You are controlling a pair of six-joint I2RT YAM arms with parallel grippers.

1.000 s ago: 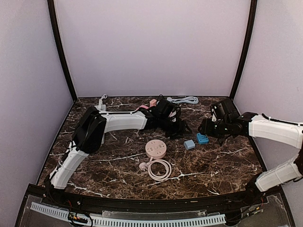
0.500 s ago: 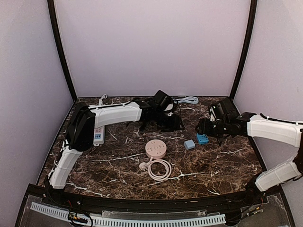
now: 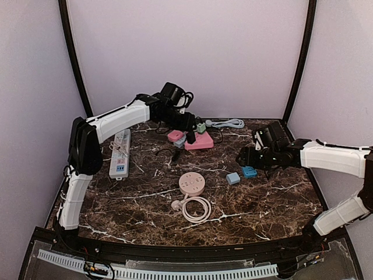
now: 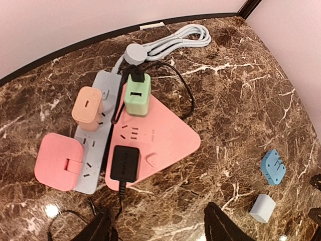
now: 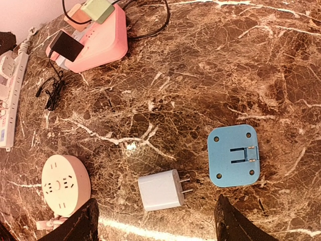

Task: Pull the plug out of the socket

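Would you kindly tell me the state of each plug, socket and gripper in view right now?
Green plug: plugged into pink strip.
Black plug: plugged into pink strip, cord attached.
Orange plug: plugged into grey strip.
Pink plug: plugged into grey strip.
Blue plug: loose, prong side up.
White charger: loose, on its side.
Round socket: nothing plugged in.
Left gripper: open, empty.
Right gripper: open, empty.

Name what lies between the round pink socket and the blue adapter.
A small white charger lies between the round pink socket and the blue adapter, its prongs pointing toward the adapter. The right wrist view shows this most clearly.
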